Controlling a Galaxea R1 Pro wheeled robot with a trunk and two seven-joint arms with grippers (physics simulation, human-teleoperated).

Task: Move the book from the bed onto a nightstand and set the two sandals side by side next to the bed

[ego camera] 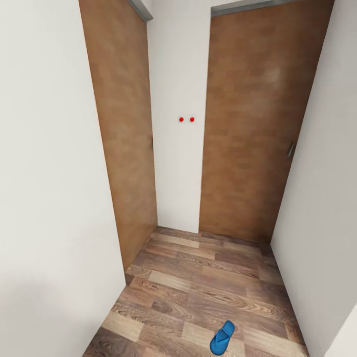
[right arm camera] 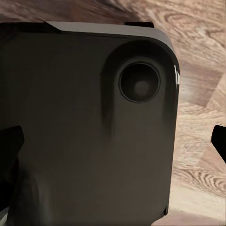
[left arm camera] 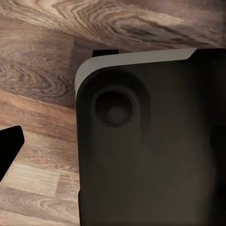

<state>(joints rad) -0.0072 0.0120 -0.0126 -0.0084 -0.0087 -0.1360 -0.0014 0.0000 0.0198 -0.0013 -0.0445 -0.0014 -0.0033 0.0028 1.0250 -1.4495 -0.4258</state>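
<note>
We saw one bright blue flat flip-flop sandal [ego camera: 222,338] lying on the brown wood-plank floor [ego camera: 198,292] at the near edge of the head view, slightly right of centre, its toe strap up and its length angled toward the far right. It lay by itself, well apart from the walls on either side.

Beyond it the floor ran into a narrow corridor. A white wall [ego camera: 49,173] closed the left side and another white wall [ego camera: 327,198] the right. At the far end stood two tall brown wooden door panels, one on the left [ego camera: 124,134] and one on the right [ego camera: 258,124], with a strip of white wall between them carrying two small red dots [ego camera: 186,119].

In each wrist view a dark rounded housing of the robot's body, with a circular recess, sat over the plank floor. Dark finger tips showed at the edges, yet we could not tell how the jaws of either gripper stood.
</note>
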